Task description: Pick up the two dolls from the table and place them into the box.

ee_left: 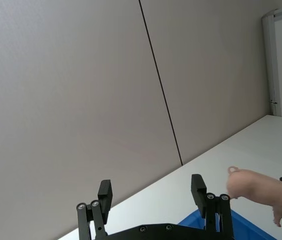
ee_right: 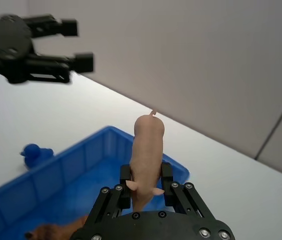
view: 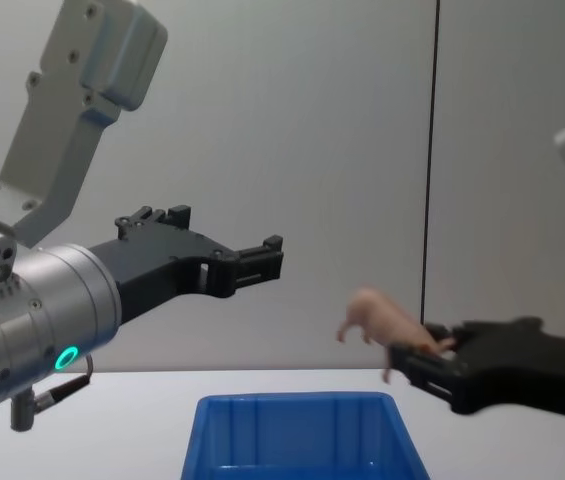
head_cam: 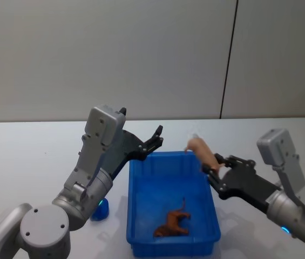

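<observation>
Two dolls in head view: brown doll [head_cam: 172,224] lying on box [head_cam: 168,155] floor near front wall; pink doll [head_cam: 201,150] sitting clamped in right gripper [head_cam: 211,164], hanging over box's far right corner. Left gripper [head_cam: 157,136] hovering over far left rim, spread wide, gripping nothing.
Left wrist view: pink doll showing beyond spread fingers [ee_left: 198,187].
Right wrist view: small blue toy [ee_right: 35,154] resting on table [ee_right: 81,115] beside box.
Chest view: pink doll hanging above box, left gripper hovering higher.
</observation>
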You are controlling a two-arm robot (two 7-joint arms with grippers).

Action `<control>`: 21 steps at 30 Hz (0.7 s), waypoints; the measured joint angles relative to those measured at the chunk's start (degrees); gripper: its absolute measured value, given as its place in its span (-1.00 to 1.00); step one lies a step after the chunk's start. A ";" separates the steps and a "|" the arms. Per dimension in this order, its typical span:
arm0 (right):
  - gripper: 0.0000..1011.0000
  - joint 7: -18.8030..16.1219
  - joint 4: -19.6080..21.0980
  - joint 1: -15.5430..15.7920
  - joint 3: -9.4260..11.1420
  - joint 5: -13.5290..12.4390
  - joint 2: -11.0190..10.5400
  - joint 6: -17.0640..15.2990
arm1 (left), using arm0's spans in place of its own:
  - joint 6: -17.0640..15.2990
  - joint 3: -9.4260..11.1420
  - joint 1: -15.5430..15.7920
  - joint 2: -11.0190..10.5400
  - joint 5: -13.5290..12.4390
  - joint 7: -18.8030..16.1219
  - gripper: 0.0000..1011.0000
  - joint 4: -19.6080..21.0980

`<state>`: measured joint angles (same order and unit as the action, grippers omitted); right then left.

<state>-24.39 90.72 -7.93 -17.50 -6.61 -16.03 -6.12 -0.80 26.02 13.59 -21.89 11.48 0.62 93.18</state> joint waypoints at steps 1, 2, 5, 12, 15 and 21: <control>-0.33 -0.38 0.11 -0.19 -0.14 0.22 0.16 0.03 | 0.00 0.00 0.00 0.00 0.00 0.00 0.98 0.00; -0.33 -0.91 0.21 -0.40 -0.29 0.39 0.32 0.03 | 0.00 0.00 0.00 0.00 0.00 0.00 0.98 0.00; -0.33 -2.38 0.37 -1.23 -0.88 1.10 1.03 -0.10 | 0.00 0.00 0.00 0.00 0.00 0.00 0.98 0.00; -0.03 -4.38 -0.13 -2.75 -1.98 3.09 2.34 -1.70 | 0.00 0.00 0.00 0.00 0.00 0.00 0.98 0.00; 0.11 -4.66 -0.73 -3.31 -2.39 3.93 2.79 -2.38 | 0.00 0.00 0.00 0.00 0.00 0.00 0.98 0.00; 0.54 -4.66 -1.22 -3.82 -2.55 4.40 3.01 -2.64 | 0.00 0.00 0.00 0.00 0.00 0.00 0.98 0.00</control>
<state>-29.05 89.50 -11.75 -20.05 -2.21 -13.02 -8.77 -0.80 26.03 13.59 -21.89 11.48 0.63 93.18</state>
